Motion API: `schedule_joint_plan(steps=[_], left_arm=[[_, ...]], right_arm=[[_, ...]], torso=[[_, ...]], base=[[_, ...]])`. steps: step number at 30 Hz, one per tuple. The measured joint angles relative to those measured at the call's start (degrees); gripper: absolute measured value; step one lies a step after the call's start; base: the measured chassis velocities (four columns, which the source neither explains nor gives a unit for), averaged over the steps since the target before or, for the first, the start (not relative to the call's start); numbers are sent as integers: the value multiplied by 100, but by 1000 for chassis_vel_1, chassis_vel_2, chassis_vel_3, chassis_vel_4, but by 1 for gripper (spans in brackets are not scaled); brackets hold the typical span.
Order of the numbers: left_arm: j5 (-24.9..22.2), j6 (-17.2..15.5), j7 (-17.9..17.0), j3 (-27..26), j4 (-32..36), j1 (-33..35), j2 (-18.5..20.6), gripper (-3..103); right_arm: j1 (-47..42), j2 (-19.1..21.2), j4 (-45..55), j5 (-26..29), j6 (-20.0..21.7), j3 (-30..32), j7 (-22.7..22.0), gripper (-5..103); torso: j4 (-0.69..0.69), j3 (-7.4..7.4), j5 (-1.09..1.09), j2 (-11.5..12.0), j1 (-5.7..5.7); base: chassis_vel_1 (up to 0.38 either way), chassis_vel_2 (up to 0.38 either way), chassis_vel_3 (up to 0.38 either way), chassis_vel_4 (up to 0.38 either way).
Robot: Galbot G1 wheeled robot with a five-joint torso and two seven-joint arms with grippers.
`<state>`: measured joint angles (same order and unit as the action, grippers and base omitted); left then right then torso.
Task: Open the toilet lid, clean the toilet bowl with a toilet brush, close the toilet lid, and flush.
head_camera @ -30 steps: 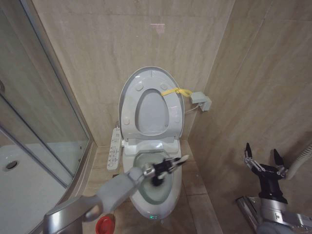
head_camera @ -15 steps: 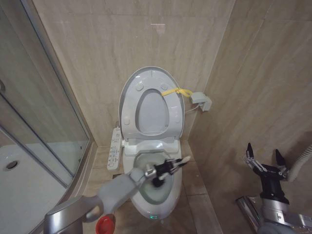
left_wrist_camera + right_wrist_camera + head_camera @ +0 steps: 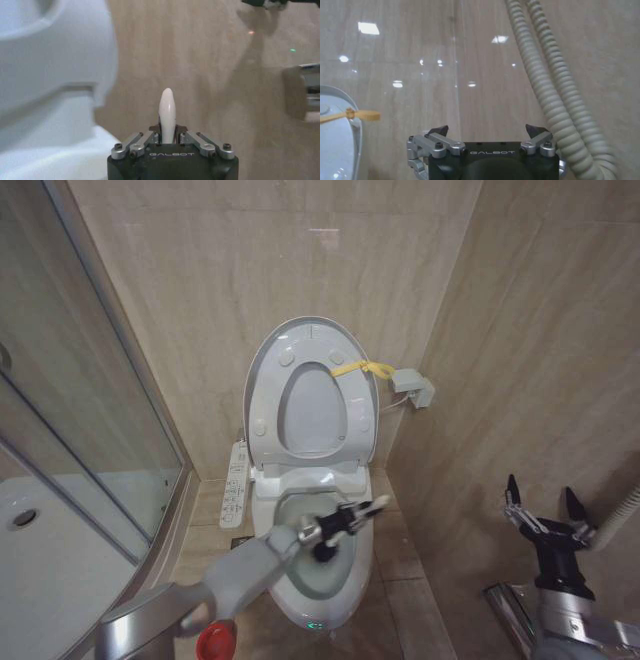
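Little has moved since a second ago: left gripper [image 3: 338, 523] still sits over the white ceramic oval toilet bowl [image 3: 318, 580], brush handle tipped slightly higher; right gripper [image 3: 542, 502] edged a touch to the right, still idle near the right wall. Left gripper's fingers are pressed onto the slim cream-white handle of the toilet brush [image 3: 352, 520]; in the left wrist view the handle [image 3: 166, 112] sticks straight out between the two fingers. Brush long axis runs diagonally: round black bristle head down inside the bowl toward the robot, rounded handle end up and toward the right wall. One brush, one bowl. Glossy white oval toilet lid [image 3: 262, 380] is up against the back wall, yellow strap [image 3: 360, 367] at its right edge, white ring seat [image 3: 345, 412] raised with it. Around: white button panel [image 3: 236, 482] on the bowl's left, glass shower screen [image 3: 70, 390] and white shower tray [image 3: 40, 560] further left, small grey wall box [image 3: 413, 387] to the right, red cup holder [image 3: 215, 642] on the floor under the left arm. Right gripper's fingers spread, nothing between them; grey corrugated hose [image 3: 555, 93] beside it.
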<state>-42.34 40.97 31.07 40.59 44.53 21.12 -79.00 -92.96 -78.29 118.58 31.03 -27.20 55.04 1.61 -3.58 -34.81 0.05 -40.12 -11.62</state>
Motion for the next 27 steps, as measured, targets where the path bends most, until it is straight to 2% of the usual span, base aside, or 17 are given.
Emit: schedule_joint_plan(steps=[2, 5, 7, 11, 13, 14, 15, 16, 17, 18, 21, 22, 27], left_arm=[[-92, -28, -39, 27, 185, -24, 2, 18], [-279, -82, -67, 164, 602, -163, -14, 18], [-295, -85, -35, 216, 610, -173, 14, 18], [-71, -38, 92, 306, 286, 29, 217, 18], [-8, -6, 79, 276, 199, 80, 173, 18], [-256, -108, -76, 279, 653, -83, -16, 18], [-256, -108, -76, 279, 653, -83, -16, 18], [-321, -128, -93, 305, 756, -196, -46, 18], [-253, -116, -31, 305, 646, -216, -25, 18], [-150, -92, 30, 307, 505, -187, 26, 18], [38, -38, 82, 305, 254, -69, 179, 18], [93, -18, 105, 258, 173, -45, 191, 18], [-146, -86, -23, 148, 745, -89, 182, 18]], right_arm=[[14, 9, 4, 12, 13, 15, -7, 100], [132, 23, -30, 10, 65, 7, -22, 100], [172, 32, -68, 9, 75, -6, -24, 100], [54, 53, -71, 26, 31, 23, -23, 100], [1, 54, -33, 49, 14, 40, -19, 100], [86, 94, -54, 47, 41, 43, -21, 100], [86, 94, -54, 47, 41, 43, -21, 100], [168, 111, -123, 10, 51, 39, -15, 100], [196, 110, -139, -14, 50, 20, -1, 100], [172, 103, -131, -17, 43, 22, -2, 100], [24, 69, -63, 4, 12, 58, -13, 100], [5, 70, -44, 10, 3, 59, -11, 100], [40, 79, -38, 5, 8, 65, -12, 100]], torso=[[-2, 0, -2, 0, 0], [-16, 2, -4, -1, 1], [-18, 1, -3, -1, 1], [-3, 0, 0, 0, 0], [0, 0, -2, 0, 0], [-14, 0, -4, 0, 0], [-14, 0, -4, 0, 0], [-20, 2, -5, -1, 1], [-15, 2, 2, -1, 1], [-8, 0, 0, 0, 0], [-6, 0, 0, 0, -1], [-2, -1, 0, 1, 0], [-12, 0, -3, 0, 0]], base=[[30, 17, 0, -6], [0, 0, 0, 0], [0, 0, 0, 0], [-25, -41, 11, 1], [0, 0, 0, 0], [0, 0, 0, 0], [0, 0, 0, 0], [0, 0, 0, 0], [-70, -30, -24, -13], [0, 0, 0, 0], [0, 0, 0, 0], [0, 0, 0, 0], [0, 0, 0, 0]])
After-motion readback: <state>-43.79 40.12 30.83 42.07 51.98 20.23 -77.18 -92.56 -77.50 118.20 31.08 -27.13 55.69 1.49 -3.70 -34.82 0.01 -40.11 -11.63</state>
